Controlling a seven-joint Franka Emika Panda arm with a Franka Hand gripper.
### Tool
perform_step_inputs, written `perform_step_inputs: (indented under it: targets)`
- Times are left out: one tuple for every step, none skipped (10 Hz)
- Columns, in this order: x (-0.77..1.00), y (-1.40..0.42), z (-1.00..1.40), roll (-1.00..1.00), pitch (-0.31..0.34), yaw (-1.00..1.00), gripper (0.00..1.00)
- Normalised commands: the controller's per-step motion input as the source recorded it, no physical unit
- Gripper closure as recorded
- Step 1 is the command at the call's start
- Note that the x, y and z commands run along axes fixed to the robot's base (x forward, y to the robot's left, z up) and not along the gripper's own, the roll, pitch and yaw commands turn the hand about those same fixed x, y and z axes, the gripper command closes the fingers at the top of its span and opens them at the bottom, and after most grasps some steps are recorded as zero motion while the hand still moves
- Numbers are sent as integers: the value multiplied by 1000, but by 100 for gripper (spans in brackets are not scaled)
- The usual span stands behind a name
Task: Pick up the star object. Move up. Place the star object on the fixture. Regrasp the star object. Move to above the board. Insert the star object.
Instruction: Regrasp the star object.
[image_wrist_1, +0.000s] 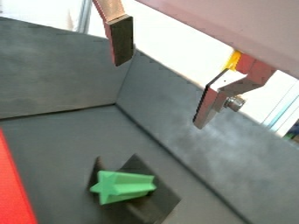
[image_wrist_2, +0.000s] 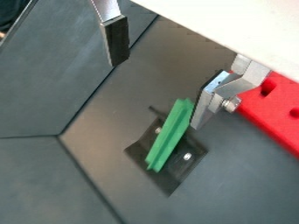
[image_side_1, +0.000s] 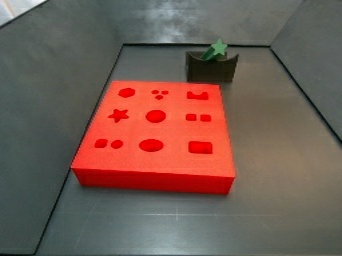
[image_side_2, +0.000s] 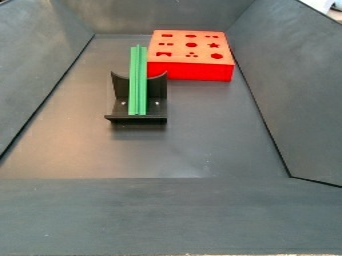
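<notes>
I see the gripper wide open, empty, clear above the peg; the peg rests in the fixture, leaning, long axis tilted up, near the board; I judge regrasp next, straight down onto its length.

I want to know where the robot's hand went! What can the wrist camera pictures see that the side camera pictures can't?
Only the wrist views show the gripper: it hangs open and empty above the fixture, its silver fingers spread apart. Only the side views show the whole board with its shaped holes; a wrist view catches just its red edge. Both kinds show the green star object resting on the fixture, apart from the board.
</notes>
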Motion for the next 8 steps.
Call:
perform_step_inputs:
  targets:
    - [96,-44,-3,1000,134,84,0]
    - [101,-48,-8,1000,168,118,0]
    - [102,-48,-10,938,192,162,0]
    - [103,-52,-8,815,185,174,0]
    - [106,-54,-10,568,157,199,0]
    - [106,-55,-11,388,132,215,0]
    - [99,-40,-3,224,88,223,0]
    - [90,-40,0,189,64,224,0]
